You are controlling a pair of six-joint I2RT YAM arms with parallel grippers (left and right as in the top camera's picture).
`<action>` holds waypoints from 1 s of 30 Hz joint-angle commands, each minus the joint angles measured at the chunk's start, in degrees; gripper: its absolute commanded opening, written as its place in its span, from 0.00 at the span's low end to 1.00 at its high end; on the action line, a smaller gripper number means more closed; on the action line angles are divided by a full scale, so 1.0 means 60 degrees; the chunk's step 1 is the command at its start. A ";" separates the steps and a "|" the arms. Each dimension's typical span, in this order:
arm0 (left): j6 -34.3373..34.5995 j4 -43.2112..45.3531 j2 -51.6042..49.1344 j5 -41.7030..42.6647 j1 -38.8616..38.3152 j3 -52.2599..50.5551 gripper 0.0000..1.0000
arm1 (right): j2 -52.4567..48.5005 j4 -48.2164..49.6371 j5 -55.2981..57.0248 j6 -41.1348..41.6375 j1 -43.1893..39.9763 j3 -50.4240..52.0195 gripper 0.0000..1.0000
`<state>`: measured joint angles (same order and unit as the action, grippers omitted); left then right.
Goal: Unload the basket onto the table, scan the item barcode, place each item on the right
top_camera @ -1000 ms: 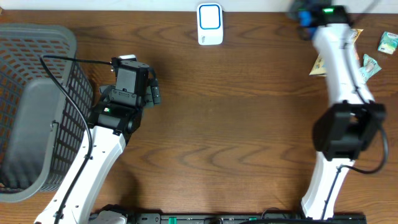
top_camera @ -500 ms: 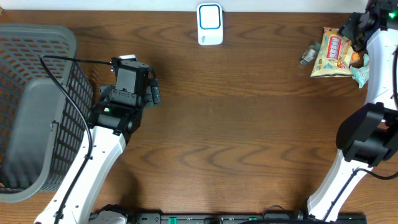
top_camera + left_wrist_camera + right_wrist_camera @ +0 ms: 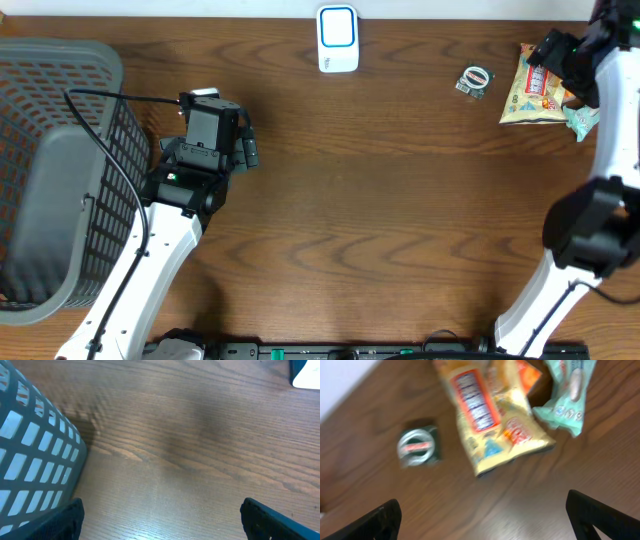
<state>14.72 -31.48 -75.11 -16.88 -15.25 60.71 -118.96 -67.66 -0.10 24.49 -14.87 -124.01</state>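
A small round dark-green item point(image 3: 477, 80) lies flat on the table, left of a yellow snack bag point(image 3: 537, 85). Both show in the right wrist view, the round item point(image 3: 418, 448) apart from the snack bag point(image 3: 490, 415). My right gripper point(image 3: 552, 50) hovers over the bag's far end. It point(image 3: 485, 525) is open with bare wood between its fingers. The white and blue scanner point(image 3: 337, 38) stands at the far edge, centre. My left gripper point(image 3: 207, 108) is open and empty point(image 3: 162, 525) beside the basket, over bare table.
A grey mesh basket point(image 3: 60, 170) fills the left side; its wall point(image 3: 35, 460) is close to my left finger. A teal packet point(image 3: 582, 118) lies right of the snack bag. An orange packet point(image 3: 527, 372) is partly hidden under the bag.
My right gripper has opened wide and swung from the far middle-right back toward the right edge. The round item now lies uncovered, a little left of the bag. The left arm has not moved.
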 commanded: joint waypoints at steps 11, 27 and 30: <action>-0.0124 -0.0004 0.0044 -0.0164 0.0029 0.0033 0.97 | 0.4408 -0.3268 -0.0918 -0.0062 0.1177 0.0404 0.95; -0.0124 0.0000 0.0044 -0.0164 0.0029 0.0033 0.98 | 1.2083 0.0076 0.0175 -0.0055 0.3308 0.7883 0.99; -0.0124 -0.0004 0.0044 -0.0164 0.0029 0.0033 0.98 | 1.3001 0.0729 0.0175 -0.0055 0.3308 0.8961 0.99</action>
<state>14.72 -31.53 -75.11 -16.88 -15.25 60.71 -44.27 -65.54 -0.10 24.49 4.54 -76.31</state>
